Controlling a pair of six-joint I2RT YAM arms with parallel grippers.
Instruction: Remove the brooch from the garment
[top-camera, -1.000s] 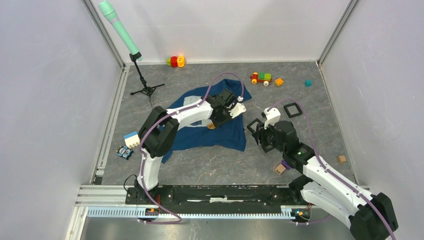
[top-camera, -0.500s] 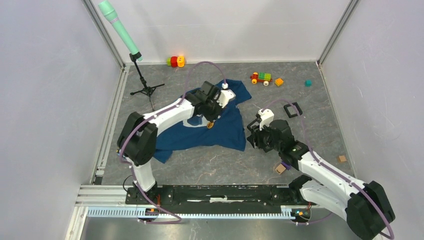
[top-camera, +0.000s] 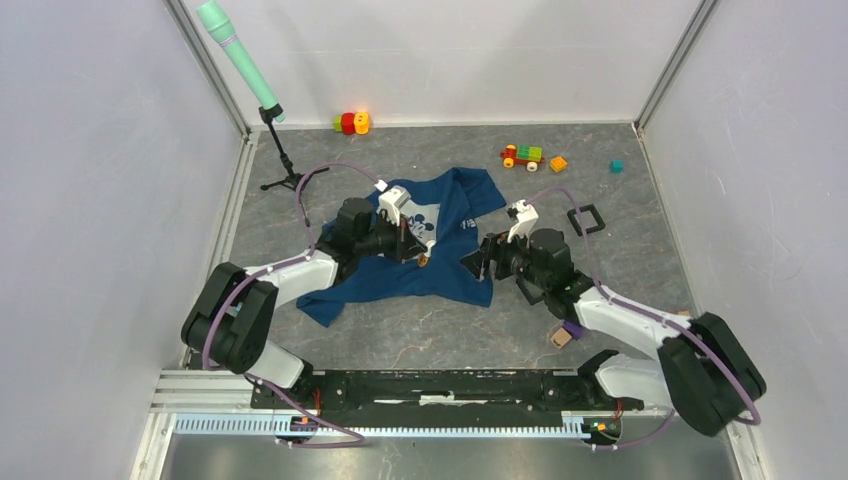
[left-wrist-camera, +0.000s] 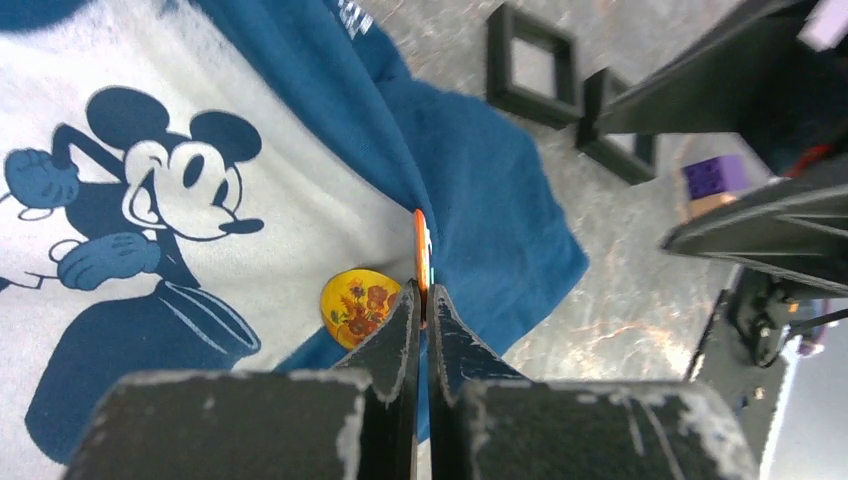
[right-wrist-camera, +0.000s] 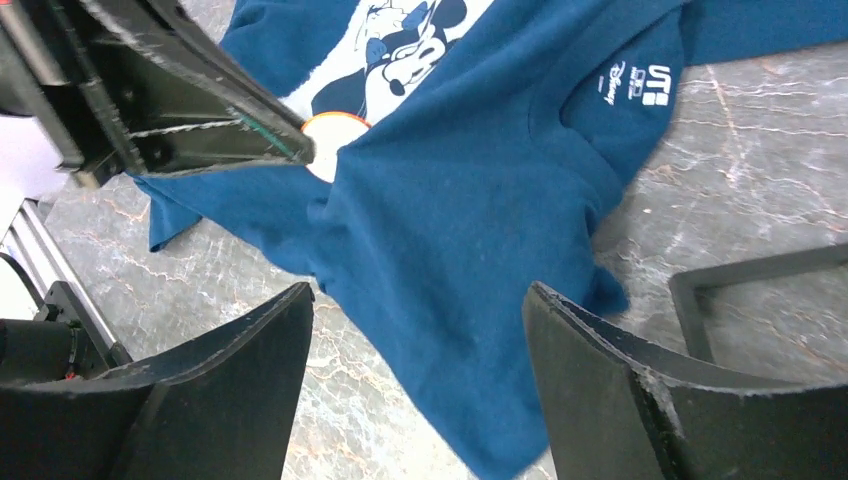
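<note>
The garment (top-camera: 455, 272), a dark blue T-shirt with a cartoon mouse print, lies crumpled mid-table; it also shows in the left wrist view (left-wrist-camera: 480, 180) and the right wrist view (right-wrist-camera: 480, 200). My left gripper (left-wrist-camera: 421, 292) is shut on a thin orange-rimmed disc (left-wrist-camera: 421, 250), held edge-on just above the shirt; from the right wrist view the disc (right-wrist-camera: 335, 140) looks pale with an orange rim. A yellow sunflower badge (left-wrist-camera: 360, 303) lies on the print beside the fingers. My right gripper (right-wrist-camera: 420, 290) is open, low over the shirt's right hem (top-camera: 482, 258).
Black square frames (top-camera: 585, 220) lie right of the shirt. A purple-and-wood block (top-camera: 562, 335) sits near the right arm. A toy train (top-camera: 522, 155), orange block (top-camera: 558, 163), teal cube (top-camera: 617, 166) and red-yellow toy (top-camera: 350, 122) lie at the back. A tripod stand (top-camera: 290, 178) stands back left.
My left arm has swung left and back toward its base, gripper still at the shirt's chest. My right gripper has moved left to the shirt's edge. The shirt has shifted and spread.
</note>
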